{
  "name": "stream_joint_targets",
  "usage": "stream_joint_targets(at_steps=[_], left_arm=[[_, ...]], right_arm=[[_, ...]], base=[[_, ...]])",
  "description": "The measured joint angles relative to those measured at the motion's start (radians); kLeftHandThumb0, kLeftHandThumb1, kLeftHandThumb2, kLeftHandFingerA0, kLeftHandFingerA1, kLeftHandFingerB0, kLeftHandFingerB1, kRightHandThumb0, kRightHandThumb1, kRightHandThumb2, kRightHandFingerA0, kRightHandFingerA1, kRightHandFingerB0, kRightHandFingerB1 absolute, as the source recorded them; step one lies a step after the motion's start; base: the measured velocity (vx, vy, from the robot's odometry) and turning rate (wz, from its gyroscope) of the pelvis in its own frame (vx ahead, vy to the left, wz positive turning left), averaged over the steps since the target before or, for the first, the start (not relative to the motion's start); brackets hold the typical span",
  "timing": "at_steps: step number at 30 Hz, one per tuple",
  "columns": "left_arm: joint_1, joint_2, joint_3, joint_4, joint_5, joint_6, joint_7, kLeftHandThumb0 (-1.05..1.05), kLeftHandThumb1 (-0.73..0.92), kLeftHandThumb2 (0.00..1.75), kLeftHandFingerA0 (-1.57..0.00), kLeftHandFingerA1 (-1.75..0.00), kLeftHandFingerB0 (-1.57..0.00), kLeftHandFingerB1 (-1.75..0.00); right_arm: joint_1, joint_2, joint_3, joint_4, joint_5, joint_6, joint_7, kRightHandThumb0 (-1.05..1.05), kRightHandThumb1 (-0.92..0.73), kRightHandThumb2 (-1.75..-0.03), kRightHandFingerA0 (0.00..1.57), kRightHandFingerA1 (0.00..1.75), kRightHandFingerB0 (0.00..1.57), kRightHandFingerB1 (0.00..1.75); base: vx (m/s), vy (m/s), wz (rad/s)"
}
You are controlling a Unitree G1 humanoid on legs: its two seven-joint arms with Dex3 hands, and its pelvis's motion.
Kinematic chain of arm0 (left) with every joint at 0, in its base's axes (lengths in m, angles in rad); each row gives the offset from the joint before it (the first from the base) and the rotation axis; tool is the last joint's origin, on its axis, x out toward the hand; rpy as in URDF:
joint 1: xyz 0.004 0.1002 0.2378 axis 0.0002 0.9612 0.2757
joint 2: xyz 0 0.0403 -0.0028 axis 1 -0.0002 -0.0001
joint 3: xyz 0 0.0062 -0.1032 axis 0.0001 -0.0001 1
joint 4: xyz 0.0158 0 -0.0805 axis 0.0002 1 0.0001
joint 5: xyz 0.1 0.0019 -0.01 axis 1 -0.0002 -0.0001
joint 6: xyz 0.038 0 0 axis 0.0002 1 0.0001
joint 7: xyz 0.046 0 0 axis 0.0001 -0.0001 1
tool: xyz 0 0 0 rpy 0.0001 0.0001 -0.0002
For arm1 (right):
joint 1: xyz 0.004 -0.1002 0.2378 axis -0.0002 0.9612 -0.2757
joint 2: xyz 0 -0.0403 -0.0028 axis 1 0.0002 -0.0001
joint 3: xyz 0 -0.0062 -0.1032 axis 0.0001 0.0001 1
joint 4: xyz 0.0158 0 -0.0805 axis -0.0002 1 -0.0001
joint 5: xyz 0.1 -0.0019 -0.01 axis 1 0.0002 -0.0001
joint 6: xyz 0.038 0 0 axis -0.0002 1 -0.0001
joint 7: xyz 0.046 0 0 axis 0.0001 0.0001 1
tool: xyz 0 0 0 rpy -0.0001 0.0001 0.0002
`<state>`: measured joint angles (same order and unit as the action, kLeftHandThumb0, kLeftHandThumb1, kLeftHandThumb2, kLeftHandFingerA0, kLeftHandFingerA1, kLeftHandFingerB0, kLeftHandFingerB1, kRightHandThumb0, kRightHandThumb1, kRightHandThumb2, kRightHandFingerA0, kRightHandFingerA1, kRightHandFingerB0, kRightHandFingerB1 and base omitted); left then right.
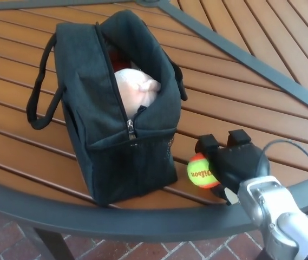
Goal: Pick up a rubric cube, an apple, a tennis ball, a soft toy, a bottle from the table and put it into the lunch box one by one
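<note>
Sitting on the slatted wooden table (240,92), the dark lunch bag (118,108) is unzipped, with the pale soft toy (136,89) already inside and something red behind it. So I reckon I'm on the tennis ball step. My right hand (230,162) is wrapped around the ball (202,170), which rests on the table at the bag's 4 o'clock. Next I need to lift and swing toward 10 o'clock, over the opening.
</note>
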<state>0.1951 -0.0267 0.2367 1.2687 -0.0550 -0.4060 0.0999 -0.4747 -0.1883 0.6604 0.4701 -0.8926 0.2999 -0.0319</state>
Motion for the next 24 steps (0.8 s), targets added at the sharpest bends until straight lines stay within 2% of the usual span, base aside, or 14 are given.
stream_joint_targets(at_steps=[2,3,4,5,7,9,14,15,18,24], left_arm=[[-0.001,-0.001,0.001,0.000,0.000,0.000,0.000,-0.16,0.47,1.12,-1.09,-1.18,-0.97,-1.12],[-0.002,-0.002,0.002,0.000,-0.001,0.000,-0.001,-0.16,0.49,1.11,-1.10,-1.16,-0.97,-1.09],[-0.003,-0.003,0.004,-0.001,-0.002,0.000,-0.001,-0.16,0.49,1.11,-1.10,-1.16,-0.97,-1.09],[-0.004,-0.004,0.005,-0.001,-0.002,0.000,-0.001,-0.18,0.47,1.12,-1.08,-1.18,-0.99,-1.12],[-0.004,-0.004,0.008,-0.002,-0.003,0.000,-0.002,-0.18,0.47,1.12,-1.08,-1.18,-0.99,-1.12],[-0.005,-0.004,0.007,-0.001,-0.002,0.000,-0.002,-0.19,0.46,1.12,-1.10,-1.15,-0.99,-1.09],[-0.009,-0.004,0.006,0.000,-0.002,0.000,-0.001,-0.18,0.48,1.10,-1.10,-1.14,-0.95,-1.08],[-0.009,-0.004,0.006,0.000,-0.002,0.000,-0.001,-0.16,0.48,1.09,-1.10,-1.14,-0.96,-1.08],[-0.010,-0.002,0.005,0.001,-0.001,0.000,-0.001,-0.17,0.48,1.10,-1.09,-1.15,-0.96,-1.08],[-0.006,0.000,0.000,0.001,0.000,0.000,-0.001,-0.21,0.47,1.09,-1.11,-1.14,-0.97,-1.08]], right_arm=[[0.010,0.008,-0.016,0.002,0.003,-0.012,-0.034,-0.28,-0.74,-0.92,0.88,1.75,0.70,0.86],[0.019,0.013,-0.025,0.004,0.005,-0.020,-0.054,-0.25,-0.69,-0.96,0.90,1.75,0.69,1.10],[0.041,0.026,-0.048,0.011,0.013,-0.042,-0.100,-0.25,-0.69,-0.96,0.90,1.75,0.69,1.10],[0.053,0.032,-0.061,0.014,0.019,-0.056,-0.127,-0.23,-0.62,-1.05,0.91,1.75,0.67,1.35],[0.069,0.039,-0.075,0.019,0.028,-0.078,-0.160,-0.23,-0.62,-1.05,0.91,1.75,0.67,1.35],[0.091,0.049,-0.098,0.023,0.042,-0.115,-0.207,-0.25,-0.63,-1.04,0.90,1.75,0.68,1.54],[0.136,0.066,-0.138,0.042,0.077,-0.213,-0.319,-0.26,-0.70,-0.98,0.86,1.75,0.67,1.56],[0.137,0.067,-0.139,0.042,0.078,-0.218,-0.323,-0.21,-0.67,-1.01,0.87,1.75,0.58,1.75],[0.166,0.077,-0.161,0.060,0.108,-0.292,-0.391,-0.21,-0.66,-1.03,0.86,1.75,0.57,1.75],[0.205,0.106,-0.197,0.071,0.159,-0.364,-0.442,-0.26,-0.67,-1.04,0.82,1.75,0.62,1.72]], base=[[0.00,0.000,0.00],[0.00,0.000,0.00],[0.00,0.000,0.00],[0.00,0.000,0.00],[0.00,0.000,0.00],[0.00,0.000,0.00],[0.00,0.000,0.00],[0.00,0.000,0.00],[0.00,0.000,0.00],[0.00,0.000,0.00]])
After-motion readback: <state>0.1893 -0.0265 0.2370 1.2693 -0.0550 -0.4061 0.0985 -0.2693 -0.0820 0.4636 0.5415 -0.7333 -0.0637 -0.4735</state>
